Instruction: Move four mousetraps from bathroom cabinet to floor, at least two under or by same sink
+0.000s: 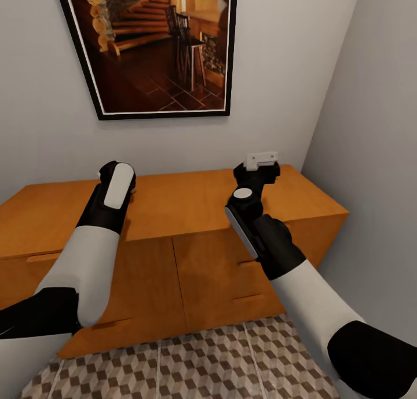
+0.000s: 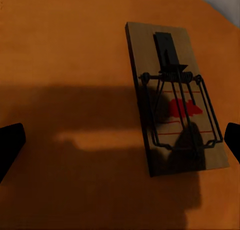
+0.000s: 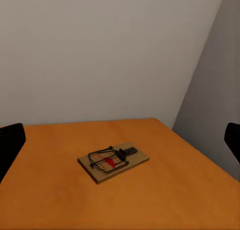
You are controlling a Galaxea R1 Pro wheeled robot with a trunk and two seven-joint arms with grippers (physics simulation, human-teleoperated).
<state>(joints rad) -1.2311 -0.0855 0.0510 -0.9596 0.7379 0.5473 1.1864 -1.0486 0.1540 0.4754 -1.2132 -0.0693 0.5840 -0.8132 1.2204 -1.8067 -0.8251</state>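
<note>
The orange-brown cabinet (image 1: 185, 205) stands against the wall with both my arms over its flat top. My left gripper (image 1: 117, 182) points down at the top and is open. In the left wrist view one mousetrap (image 2: 175, 102) lies flat on the wood between the open gripper's (image 2: 120, 140) dark fingertips (image 2: 10, 145), closer to one finger. My right gripper (image 1: 259, 168) is open too and hovers over the cabinet's right part. A second mousetrap (image 3: 113, 161) lies ahead of the right gripper (image 3: 120, 142), untouched. The patterned bathroom floor (image 1: 202, 358) shows below. The bathroom sink is out of view.
A framed picture (image 1: 156, 46) hangs on the wall above the cabinet. A grey side wall (image 1: 370, 156) runs close to the cabinet's right end. Drawer fronts with slim handles (image 1: 249, 299) face me.
</note>
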